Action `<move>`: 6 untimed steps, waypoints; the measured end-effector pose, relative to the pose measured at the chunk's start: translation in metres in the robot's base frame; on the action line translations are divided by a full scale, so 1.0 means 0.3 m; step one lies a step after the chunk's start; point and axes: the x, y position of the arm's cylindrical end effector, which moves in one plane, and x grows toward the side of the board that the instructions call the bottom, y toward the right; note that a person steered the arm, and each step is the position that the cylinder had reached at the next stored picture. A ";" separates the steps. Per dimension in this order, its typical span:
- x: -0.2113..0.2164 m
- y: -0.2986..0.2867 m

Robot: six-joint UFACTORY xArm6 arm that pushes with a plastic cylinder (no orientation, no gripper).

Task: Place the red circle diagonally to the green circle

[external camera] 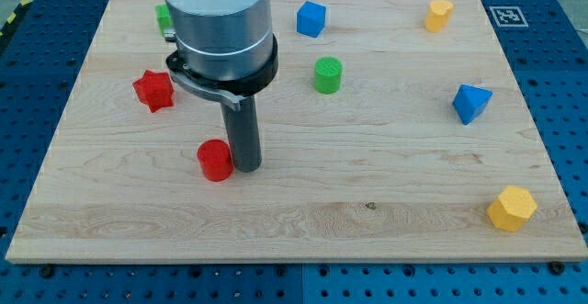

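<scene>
A pale wooden worktop (303, 212) lay on a blue perforated base, seen from above and slightly in front.

Toward the view's left, a red star block (153, 90) sat near the worktop's left edge. Up and to the right of it, at the view's top, a green block (163, 16) was mostly hidden behind the arm's grey housing (220, 28), so its shape could not be made out.

Below these, the red circle (215, 160), a short cylinder, stood upright on its flat end, with its axis vertical and no particular facing. My tip (245, 167) rested just beside its right side, touching or nearly touching it. The arm ended in a plain dark rod with no fingers, so nothing was grasped.

Further right, a blue cube (311, 18) sat near the view's top. The green circle (327, 74), also an upright cylinder, stood up and to the right of the red circle, well apart from it.

Toward the view's right were a yellow block (439, 15) at the top, a blue block (471, 103) of angular shape lower down, and a yellow hexagonal block (511, 208) near the bottom right corner.
</scene>
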 end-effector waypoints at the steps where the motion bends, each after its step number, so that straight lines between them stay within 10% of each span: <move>1: -0.011 -0.030; 6: 0.023 -0.337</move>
